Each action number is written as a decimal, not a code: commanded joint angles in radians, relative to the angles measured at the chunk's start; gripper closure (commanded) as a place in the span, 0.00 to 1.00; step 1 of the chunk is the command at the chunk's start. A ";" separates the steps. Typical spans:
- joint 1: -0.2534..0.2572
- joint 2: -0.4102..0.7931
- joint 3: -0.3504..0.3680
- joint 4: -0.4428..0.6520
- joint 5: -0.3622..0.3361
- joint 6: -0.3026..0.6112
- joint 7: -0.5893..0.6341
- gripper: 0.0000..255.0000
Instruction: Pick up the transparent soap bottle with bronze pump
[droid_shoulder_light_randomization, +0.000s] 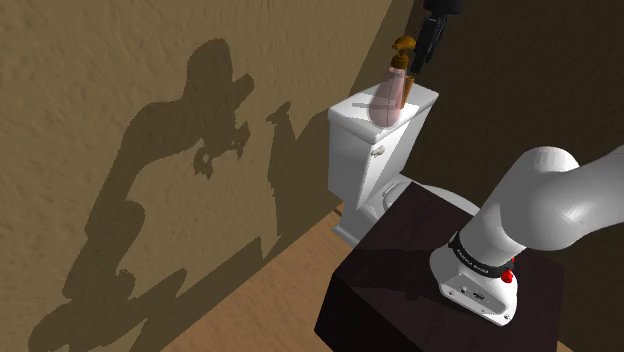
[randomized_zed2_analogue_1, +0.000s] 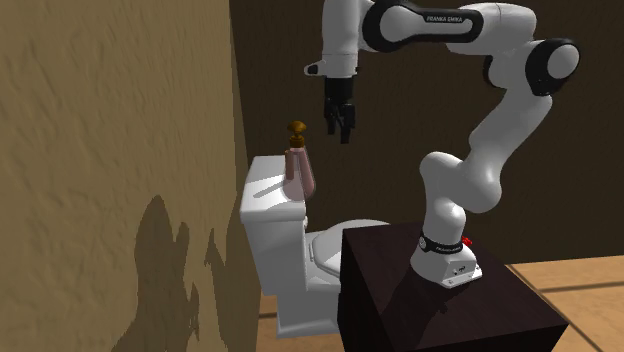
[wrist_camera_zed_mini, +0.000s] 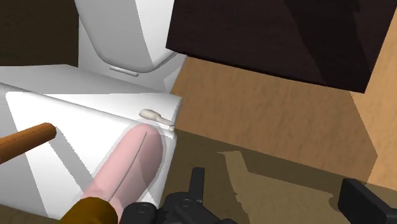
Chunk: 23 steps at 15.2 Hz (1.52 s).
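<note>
Soap bottle (droid_shoulder_light_randomization: 390, 98): upright on the toilet tank lid (droid_shoulder_light_randomization: 350, 105), close to the tan wall; clear pinkish body, bronze pump (droid_shoulder_light_randomization: 404, 45) on top.
Jaws: spread wide, nothing held, hanging in the air at about pump height; 2 black fingers (wrist_camera_zed_mini: 362, 200) well apart in the wrist view.
Offset: bottle not between the fingers but lying outside 1 of them, off to the side; in the second exterior view, hovering to the right of the pump (randomized_zed2_analogue_1: 297, 128), near it, no contact.
Long axis: vertical, from the lid up to the pump; seen almost end-on from the wrist camera, pump cap (wrist_camera_zed_mini: 95, 210) nearest, pink body (wrist_camera_zed_mini: 130, 165) running away toward the lid.
Nozzle (wrist_camera_zed_mini: 25, 141): bronze, sticking out sideways, pointing away from the jaws.
Neighbours: flush lever (wrist_camera_zed_mini: 156, 116) on the tank front, toilet bowl (randomized_zed2_analogue_1: 330, 250) below, dark stand (randomized_zed2_analogue_1: 400, 290) well apart.
Next move, as a judgement: sideways shift toward the second exterior view's left to straddle the bottle, then down past the pump to close on the body.
Risk, as a judgement: tall, narrow, smooth-looking body; 1 stray nudge from a finger likely enough to tip it off the lid.
</note>
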 joint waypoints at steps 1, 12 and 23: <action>0.014 0.054 -0.064 0.066 -0.007 -0.012 -0.115 0.00; 0.097 0.521 -0.414 0.588 0.143 -0.156 -0.760 0.00; 0.091 0.486 -0.403 0.453 0.125 -0.050 -0.755 1.00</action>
